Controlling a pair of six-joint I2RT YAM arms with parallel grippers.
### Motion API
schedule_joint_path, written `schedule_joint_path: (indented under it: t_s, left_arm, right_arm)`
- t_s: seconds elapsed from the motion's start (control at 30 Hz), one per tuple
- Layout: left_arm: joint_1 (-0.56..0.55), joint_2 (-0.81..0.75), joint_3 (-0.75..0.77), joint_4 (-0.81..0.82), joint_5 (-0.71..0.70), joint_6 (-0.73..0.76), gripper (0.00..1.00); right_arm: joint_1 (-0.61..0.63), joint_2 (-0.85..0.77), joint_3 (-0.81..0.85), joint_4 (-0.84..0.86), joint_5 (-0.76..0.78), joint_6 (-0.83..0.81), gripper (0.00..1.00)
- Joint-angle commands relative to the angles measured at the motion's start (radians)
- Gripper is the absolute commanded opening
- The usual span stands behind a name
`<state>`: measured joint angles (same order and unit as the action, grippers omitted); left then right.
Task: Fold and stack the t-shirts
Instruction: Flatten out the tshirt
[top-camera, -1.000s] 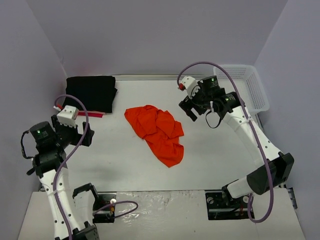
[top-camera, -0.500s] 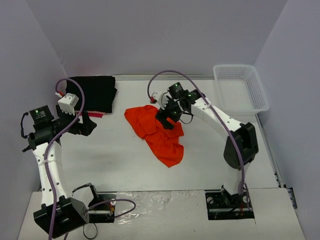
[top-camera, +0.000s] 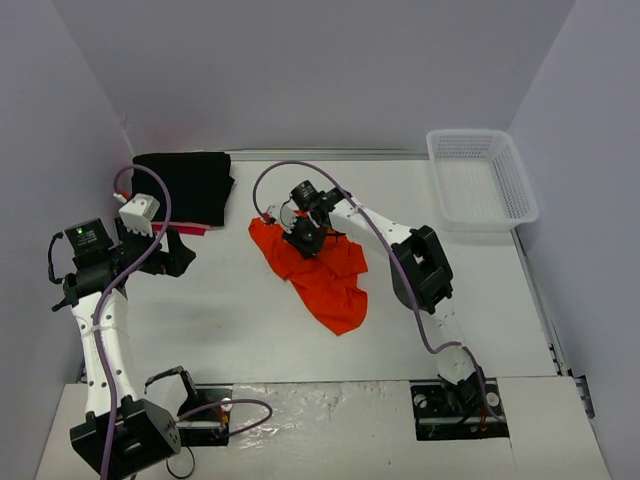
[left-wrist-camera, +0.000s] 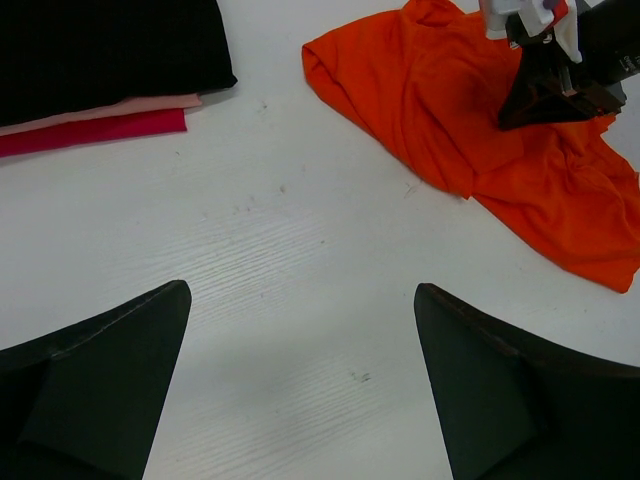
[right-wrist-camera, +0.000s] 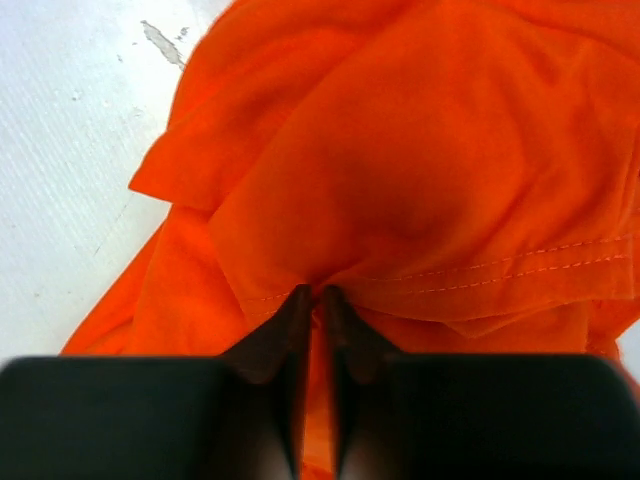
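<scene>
A crumpled orange t-shirt (top-camera: 325, 280) lies in the middle of the table. My right gripper (top-camera: 303, 240) is down on its upper part, shut on a pinched fold of the orange cloth (right-wrist-camera: 400, 170). A folded black t-shirt (top-camera: 183, 185) lies at the back left on top of a pink-red one (left-wrist-camera: 90, 130), whose edge sticks out below it. At the left, my left gripper (top-camera: 178, 250) hovers open over bare table, holding nothing. In the left wrist view the orange t-shirt (left-wrist-camera: 450, 140) lies ahead to the right.
A white mesh basket (top-camera: 480, 175) stands at the back right corner. Walls close in the table on the left, back and right. The right arm (top-camera: 400, 245) reaches in from the front right over the orange shirt.
The right arm swung left from near the basket down onto the orange t-shirt, and its jaws closed on a fold of cloth. The left gripper stayed wide open and shifted slightly.
</scene>
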<state>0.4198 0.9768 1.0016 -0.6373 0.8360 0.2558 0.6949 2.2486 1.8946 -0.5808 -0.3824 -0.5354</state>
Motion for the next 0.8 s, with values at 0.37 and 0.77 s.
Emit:
schedule_joint_path:
  t_s: [0.37,0.77]
  left_arm:
    - [-0.004,-0.001,-0.001,0.037,0.012,0.008,0.94]
    - [-0.016,-0.012,0.015,0.034,0.051,0.013,0.94]
  right_arm:
    - [-0.009,-0.332,-0.022,-0.034,0.157,-0.018,0.00]
    - [-0.326,-0.593,-0.155,-0.021,0.175,-0.026,0.00]
